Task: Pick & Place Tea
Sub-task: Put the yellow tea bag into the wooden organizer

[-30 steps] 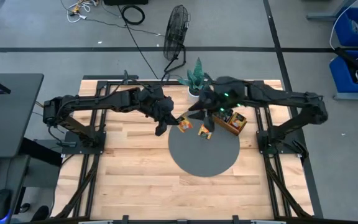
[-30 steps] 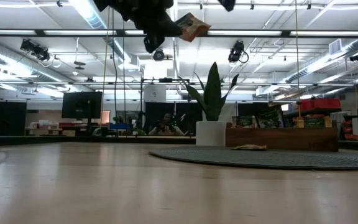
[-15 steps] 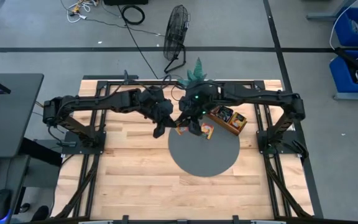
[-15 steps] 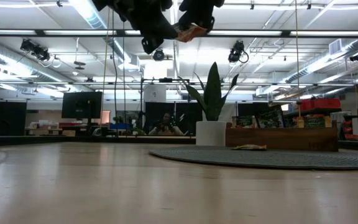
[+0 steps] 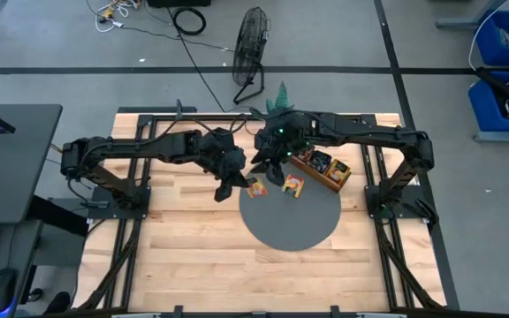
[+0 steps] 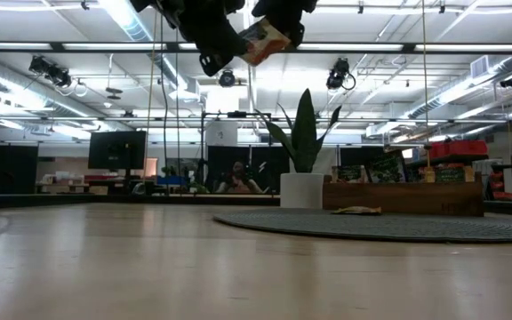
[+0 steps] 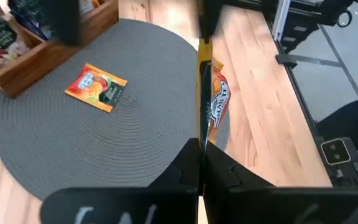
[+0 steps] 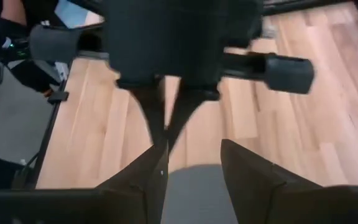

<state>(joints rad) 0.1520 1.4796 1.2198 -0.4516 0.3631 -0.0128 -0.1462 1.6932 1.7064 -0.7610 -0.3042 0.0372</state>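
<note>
1. Up above the round grey woven mat (image 5: 290,212), near the bench's far edge, the left gripper (image 7: 199,146) has its fingers clamped on an orange-yellow tea sachet (image 7: 215,106), held edge-on.
2. Facing it, the right gripper (image 8: 191,158) seems to hang with fingers apart, though the view is poor.
3. Another orange sachet (image 7: 96,87) lies flat on the mat, just beside the long brown wooden tray (image 7: 39,59).

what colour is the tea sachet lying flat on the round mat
Orange-yellow with red and a dark green patch: the sachet on the grey mat, clearest in the left wrist view.
</note>
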